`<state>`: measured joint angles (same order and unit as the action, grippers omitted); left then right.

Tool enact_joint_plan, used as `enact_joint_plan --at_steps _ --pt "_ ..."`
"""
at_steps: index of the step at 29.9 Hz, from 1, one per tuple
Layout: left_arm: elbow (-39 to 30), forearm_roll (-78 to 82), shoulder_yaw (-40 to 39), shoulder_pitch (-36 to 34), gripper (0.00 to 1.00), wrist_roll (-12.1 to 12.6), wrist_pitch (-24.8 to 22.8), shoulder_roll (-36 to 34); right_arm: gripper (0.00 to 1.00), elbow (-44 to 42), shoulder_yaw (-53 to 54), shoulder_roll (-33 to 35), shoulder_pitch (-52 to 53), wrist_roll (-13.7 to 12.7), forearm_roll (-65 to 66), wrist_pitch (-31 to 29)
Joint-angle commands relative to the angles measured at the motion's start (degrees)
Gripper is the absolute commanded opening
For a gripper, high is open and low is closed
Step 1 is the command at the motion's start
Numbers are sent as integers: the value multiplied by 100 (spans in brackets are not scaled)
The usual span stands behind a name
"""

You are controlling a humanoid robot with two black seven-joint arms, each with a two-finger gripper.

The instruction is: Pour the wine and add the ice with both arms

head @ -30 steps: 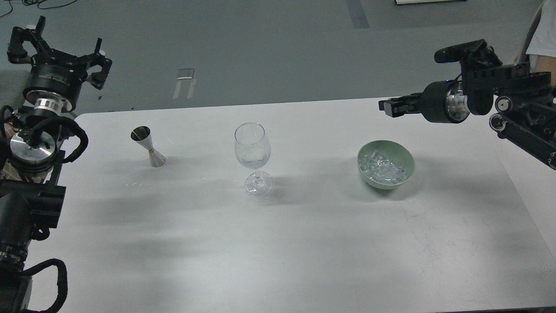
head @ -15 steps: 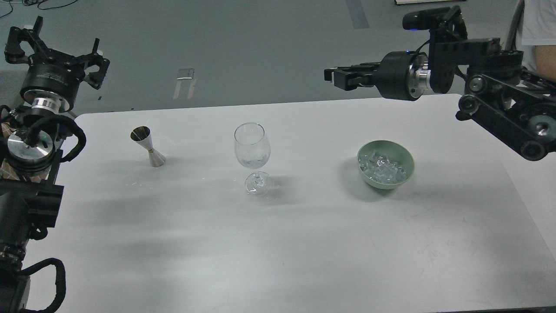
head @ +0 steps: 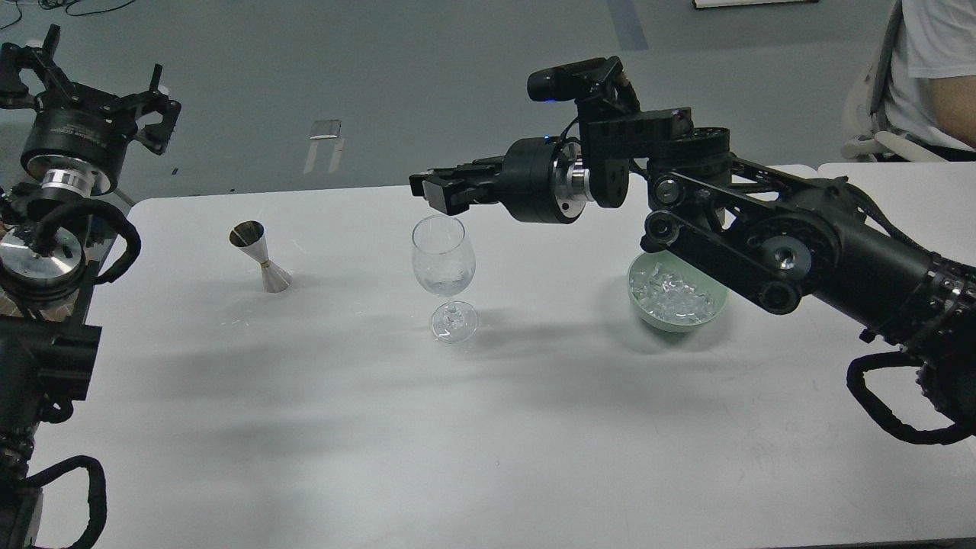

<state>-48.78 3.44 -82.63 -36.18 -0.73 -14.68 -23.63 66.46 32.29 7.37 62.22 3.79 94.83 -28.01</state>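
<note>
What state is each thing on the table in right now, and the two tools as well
Wine glass: upright, a little clear liquid at the bottom.
Jigger: upright, untouched.
Green bowl: upright, holding ice.
Left tool: open, empty, raised off the table's left edge.
Right tool: just above the glass rim; shut.

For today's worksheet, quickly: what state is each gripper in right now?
Left gripper: open, holding nothing, raised off the table's left end.
Right gripper: above the wine glass; shut.
</note>
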Motion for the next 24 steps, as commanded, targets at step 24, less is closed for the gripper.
enact_joint_plan --at_steps 24 --pt "0 -1 2 -3 98 2 0 8 6 -10 -258 18 -17 -124 44 1"
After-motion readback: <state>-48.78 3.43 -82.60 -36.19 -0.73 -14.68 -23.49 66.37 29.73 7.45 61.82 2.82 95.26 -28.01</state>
